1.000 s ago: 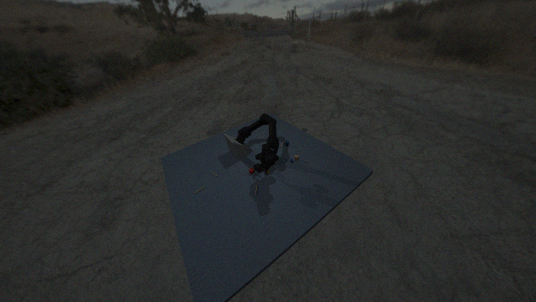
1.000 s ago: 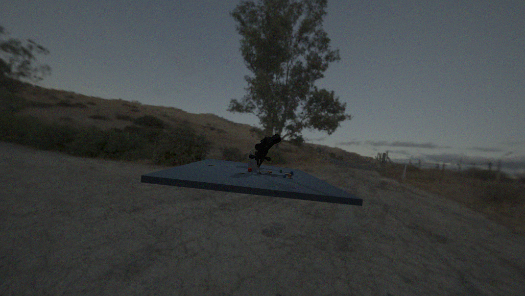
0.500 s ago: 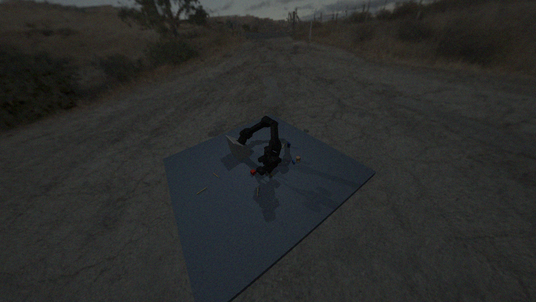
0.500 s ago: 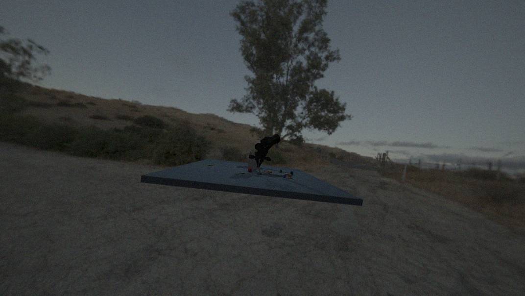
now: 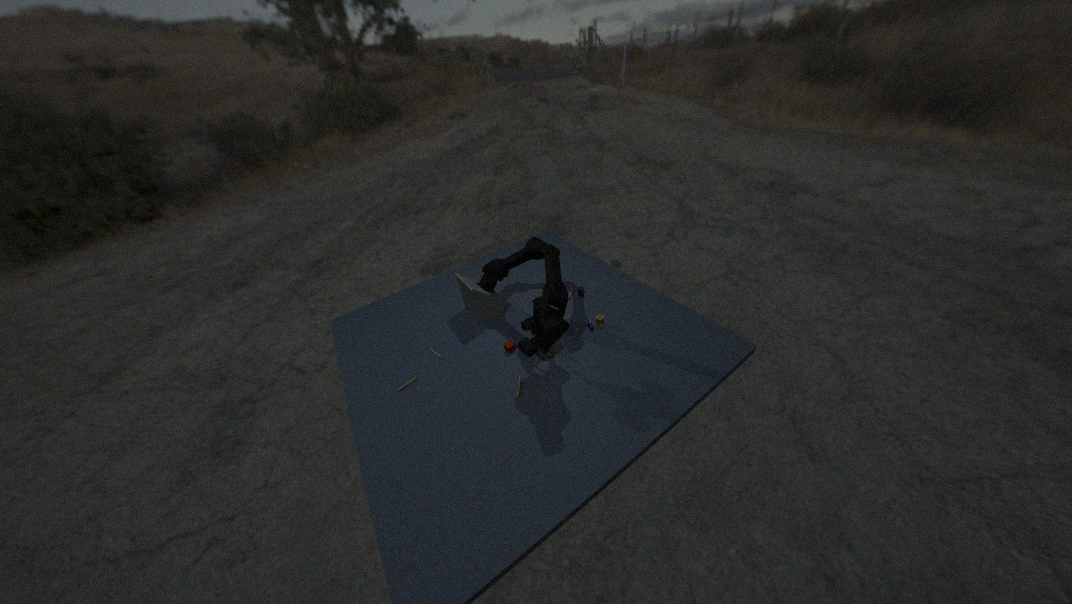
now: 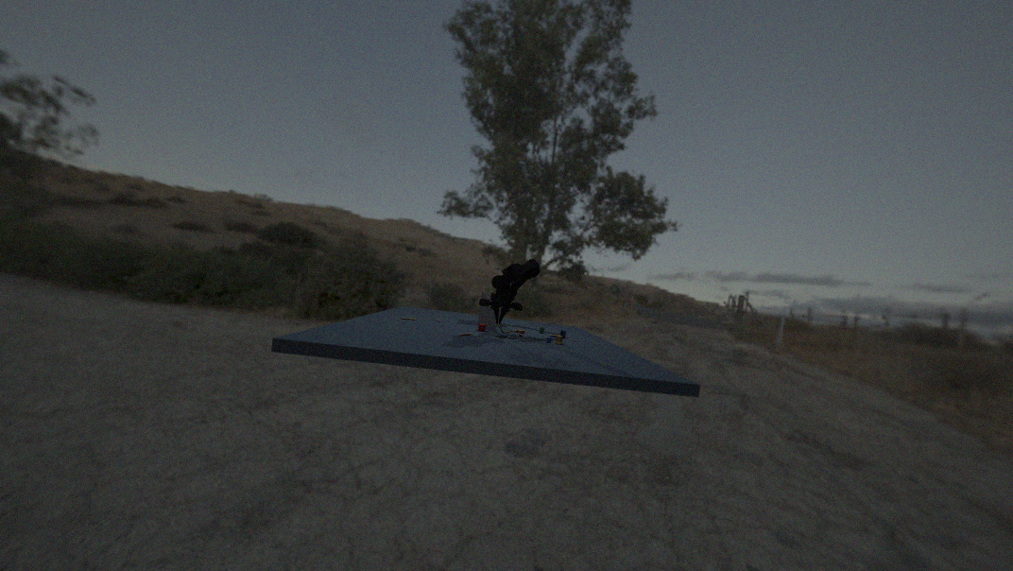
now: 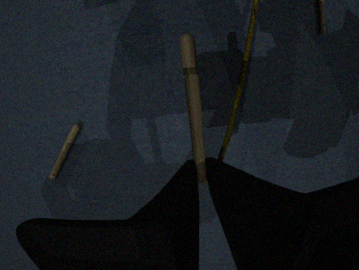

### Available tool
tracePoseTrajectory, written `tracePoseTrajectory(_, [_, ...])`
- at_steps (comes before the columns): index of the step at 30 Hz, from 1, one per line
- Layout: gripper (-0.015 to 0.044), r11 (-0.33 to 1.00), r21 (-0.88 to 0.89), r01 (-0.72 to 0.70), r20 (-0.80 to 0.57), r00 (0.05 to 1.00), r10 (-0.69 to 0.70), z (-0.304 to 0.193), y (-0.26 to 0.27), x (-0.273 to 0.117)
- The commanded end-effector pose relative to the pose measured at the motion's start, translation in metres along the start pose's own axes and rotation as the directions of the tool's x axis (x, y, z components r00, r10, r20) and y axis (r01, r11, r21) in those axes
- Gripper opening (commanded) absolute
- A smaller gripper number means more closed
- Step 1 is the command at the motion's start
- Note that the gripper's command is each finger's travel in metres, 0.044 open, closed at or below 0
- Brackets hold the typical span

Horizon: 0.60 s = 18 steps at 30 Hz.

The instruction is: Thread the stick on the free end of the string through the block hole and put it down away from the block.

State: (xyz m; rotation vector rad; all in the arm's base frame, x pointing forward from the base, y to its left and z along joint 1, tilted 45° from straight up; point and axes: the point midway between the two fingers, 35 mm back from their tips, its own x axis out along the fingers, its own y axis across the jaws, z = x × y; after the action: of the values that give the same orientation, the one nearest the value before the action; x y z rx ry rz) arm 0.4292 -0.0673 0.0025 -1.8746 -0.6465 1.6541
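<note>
"What do we record from the top view?"

"We note the arm point(image 5: 536, 246) arched from beside a pale panel point(image 5: 480, 300), its forearm running down to the gripper point(image 5: 546, 351) point(image 6: 499, 323) point(image 7: 203, 175). A red cube point(image 5: 509, 346) point(image 6: 482, 328) lies near the gripper, with three loose sticks point(image 5: 405, 384) point(image 5: 436, 353) point(image 5: 519, 386) spread over the table point(image 5: 450, 465) point(image 6: 425, 353). Two blue pieces point(image 5: 580, 291) point(image 5: 591, 325) point(image 6: 563, 333) point(image 6: 548, 340) and a tan piece point(image 5: 600, 320) point(image 6: 558, 340) lie on the other side."

"And from the exterior view?"

"We find the gripper pointing down, tips low over the table — the red cube to one side of it, a green piece point(image 6: 541, 330), the blue pieces and the tan piece to the other. We cannot pick out the drilled block with certainty; the items are too small and dark."

"The wrist view, then: what state is the tool in?"

"We see the fingers nearly together, clamped on the lower end of the wooden stick point(image 7: 193, 103), which extends beyond the tips, leaning slightly. The yellow string point(image 7: 237, 98) runs down to the fingertips beside it. One loose stick lies on the left point(image 7: 66, 151); part of another shows at the upper right point(image 7: 322, 17) — both apart from the held one. Broad shadows cover much of the surface."
</note>
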Motion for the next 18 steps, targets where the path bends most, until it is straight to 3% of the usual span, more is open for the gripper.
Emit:
tracePoseTrajectory(1, [0.0000,1.000,0.005,0.006,-0.003,1.000,-0.006,-0.004,0.002,0.003])
tracePoseTrajectory(18, [0.0000,1.000,0.005,0.011,-0.040,0.999,-0.010,-0.022,0.006,0.003])
